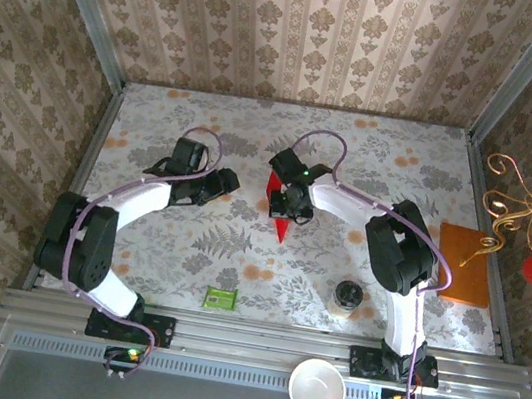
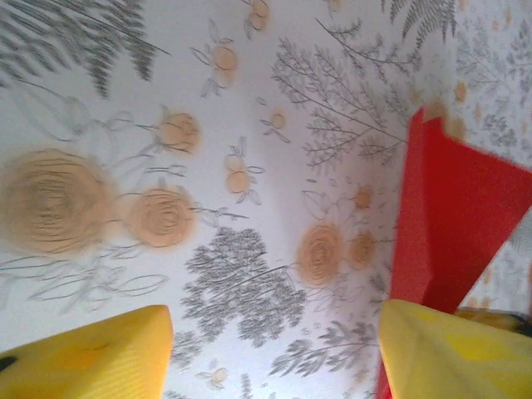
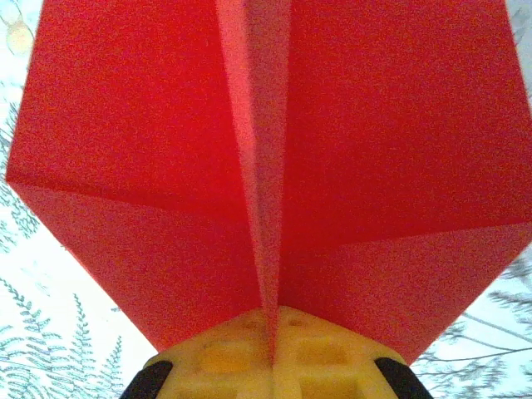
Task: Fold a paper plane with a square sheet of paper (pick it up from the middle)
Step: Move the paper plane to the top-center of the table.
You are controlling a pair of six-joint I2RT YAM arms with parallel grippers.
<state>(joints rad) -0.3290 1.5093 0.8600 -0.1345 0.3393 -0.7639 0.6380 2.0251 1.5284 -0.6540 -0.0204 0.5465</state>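
Currently pinching the folded red paper (image 1: 280, 224) along its centre crease with the right gripper (image 1: 292, 200), pressing both jaws tight together on the fold. Holding it near the middle of the floral table (image 1: 155, 131), with the pointed tip aiming toward the arm bases and two flaps spreading either side of the crease. Hovering the left gripper (image 1: 220, 184) just to the paper's left, with yellow fingers (image 2: 91, 357) standing wide apart, gripping nothing. Leaving the green packet (image 1: 220, 299) untouched near the front edge.

Damask-papered walls (image 1: 302, 33) enclose a floral-patterned table (image 1: 148, 115), apparently daylit.
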